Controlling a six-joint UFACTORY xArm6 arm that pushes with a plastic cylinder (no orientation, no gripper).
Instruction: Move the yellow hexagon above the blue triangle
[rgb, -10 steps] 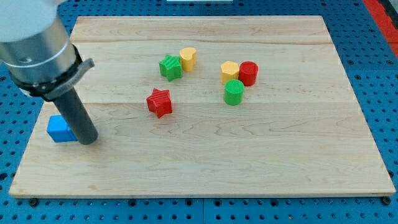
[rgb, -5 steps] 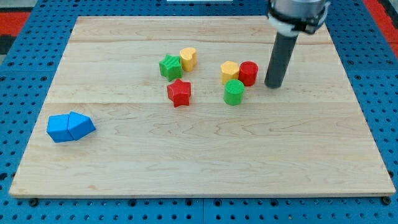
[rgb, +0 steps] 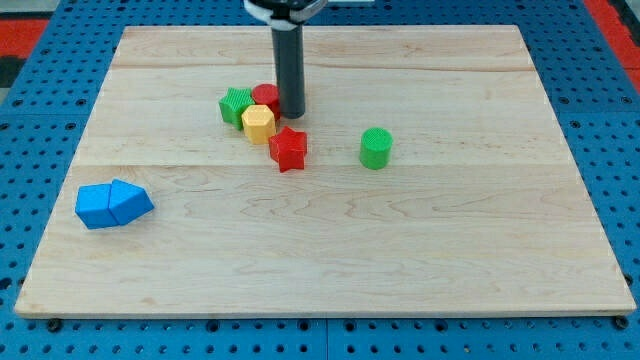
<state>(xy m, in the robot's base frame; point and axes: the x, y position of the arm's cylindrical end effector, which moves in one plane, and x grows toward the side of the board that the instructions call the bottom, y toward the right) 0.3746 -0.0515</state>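
tip (rgb: 292, 113) has no jaws; it touches the red cylinder (rgb: 265, 97); circle around, push the yellow hexagon (rgb: 258, 123) left, to above the blue triangle (rgb: 129, 201).

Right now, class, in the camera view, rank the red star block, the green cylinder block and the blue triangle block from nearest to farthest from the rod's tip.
1. Red star block: just below my tip.
2. Green cylinder block: toward the view's right.
3. Blue triangle block: far at the view's lower left.

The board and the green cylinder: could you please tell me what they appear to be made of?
Board: pale wood, matte, judging by its grain lines and plank seams. Green cylinder: probably plastic, uniformly coloured, faintly ridged sides; possibly printed, hard to confirm.
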